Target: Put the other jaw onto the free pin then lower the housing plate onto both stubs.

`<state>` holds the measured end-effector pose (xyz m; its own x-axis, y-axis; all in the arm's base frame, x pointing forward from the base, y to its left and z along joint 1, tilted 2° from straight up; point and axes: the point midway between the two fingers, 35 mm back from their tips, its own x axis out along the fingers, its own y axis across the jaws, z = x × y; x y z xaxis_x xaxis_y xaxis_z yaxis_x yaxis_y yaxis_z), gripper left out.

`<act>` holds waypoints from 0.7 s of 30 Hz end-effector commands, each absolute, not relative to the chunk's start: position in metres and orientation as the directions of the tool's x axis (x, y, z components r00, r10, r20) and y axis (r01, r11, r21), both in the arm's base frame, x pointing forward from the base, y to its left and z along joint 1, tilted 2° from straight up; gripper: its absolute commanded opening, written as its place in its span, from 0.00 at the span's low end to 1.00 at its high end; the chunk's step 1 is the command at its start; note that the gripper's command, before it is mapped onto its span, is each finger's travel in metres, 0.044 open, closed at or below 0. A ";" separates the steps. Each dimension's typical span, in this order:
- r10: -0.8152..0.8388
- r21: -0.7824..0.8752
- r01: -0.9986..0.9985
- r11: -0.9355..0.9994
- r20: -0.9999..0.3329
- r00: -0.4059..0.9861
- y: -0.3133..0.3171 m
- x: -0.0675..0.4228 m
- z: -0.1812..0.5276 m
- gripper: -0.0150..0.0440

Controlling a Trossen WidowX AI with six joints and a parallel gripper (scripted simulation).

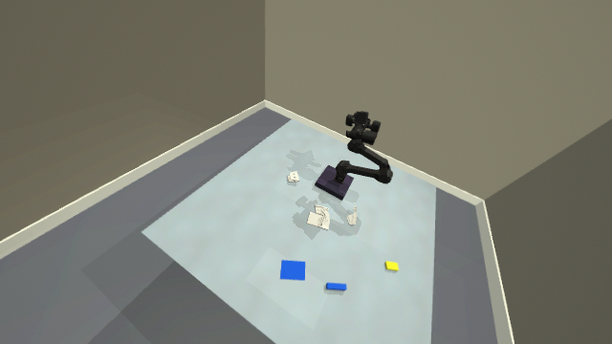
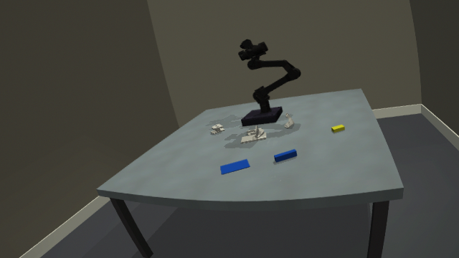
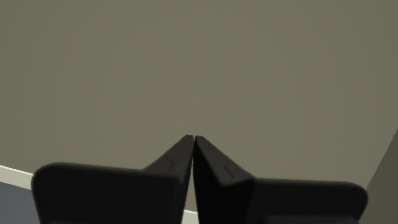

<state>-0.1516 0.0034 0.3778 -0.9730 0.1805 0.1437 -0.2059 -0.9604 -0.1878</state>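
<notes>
- Three off-white parts lie apart: base assembly (image 1: 313, 219) (image 2: 254, 137), loose jaw (image 1: 353, 217) (image 2: 289, 122), small housing plate (image 1: 293, 177) (image 2: 217, 129) at left.
- Gripper (image 3: 193, 143) fingertips meet, holding nothing, high above the table (image 1: 229, 229) (image 2: 172, 172).

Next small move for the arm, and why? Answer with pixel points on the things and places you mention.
I'd open the gripper (image 1: 360, 115) (image 2: 244, 48) (image 3: 193, 143) and bring it down toward the loose jaw (image 1: 353, 217) (image 2: 289, 122): its fingers are shut on nothing, up above the table (image 1: 229, 229) (image 2: 161, 172), and that jaw appears to lie apart from the base piece (image 1: 316, 219) (image 2: 252, 137).
</notes>
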 end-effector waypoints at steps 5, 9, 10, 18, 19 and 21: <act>0.181 -0.188 -0.206 -0.960 0.144 -0.973 0.003 -0.152 0.378 0.25; 0.128 -0.204 -0.161 -0.966 0.165 -0.978 -0.010 -0.152 0.382 0.43; 0.106 -0.210 -0.142 -0.967 0.173 -0.979 -0.016 -0.152 0.384 0.48; -0.079 -0.260 0.016 -0.965 0.231 -0.970 -0.063 -0.147 0.395 0.83; -0.103 -0.266 0.037 -0.963 0.237 -0.966 -0.069 -0.146 0.396 0.88; -0.152 -0.278 0.080 -0.957 0.249 -0.957 -0.081 -0.143 0.398 0.97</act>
